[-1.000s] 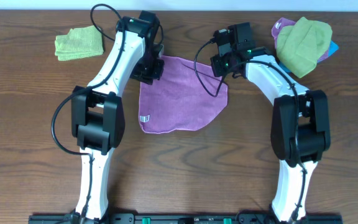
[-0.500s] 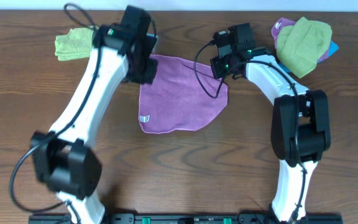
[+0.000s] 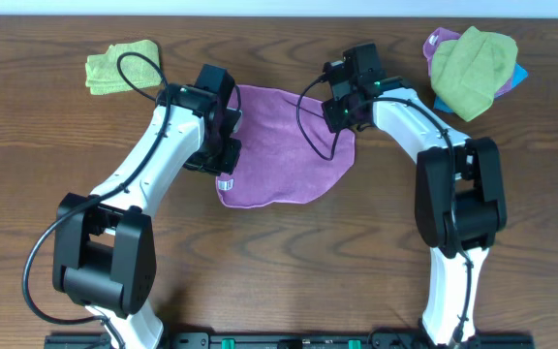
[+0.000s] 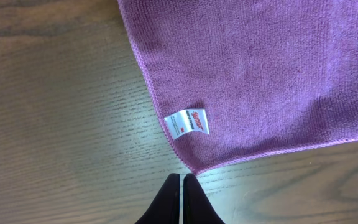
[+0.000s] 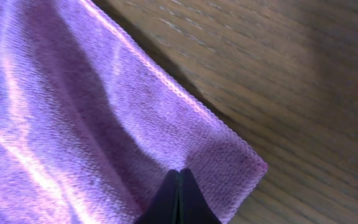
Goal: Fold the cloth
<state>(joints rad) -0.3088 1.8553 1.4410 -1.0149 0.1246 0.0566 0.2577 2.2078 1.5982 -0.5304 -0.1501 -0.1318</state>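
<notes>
Purple-magenta square microfibre cloth (image 3: 284,145) lies mostly flat on the brown wooden table (image 3: 289,252), upper centre of the overhead frame, between the two arms. Its small white tag (image 4: 187,122) sits at the lower-left corner.

Left gripper (image 4: 180,180) - fingers pressed together, holding nothing. The tips are over bare wood just beside the tagged corner, not on the fabric.

Right gripper (image 5: 179,174) - closed and empty, just above the cloth just in from its upper-right corner. Creases run toward the tips, and that edge casts a shadow on the wood.

A crumpled lime-green cloth (image 3: 122,66) lies at upper left, well apart. A second lime-green cloth (image 3: 471,60) is heaped at upper right over a purple scrap (image 3: 441,41) and a blue sliver (image 3: 519,76).
</notes>
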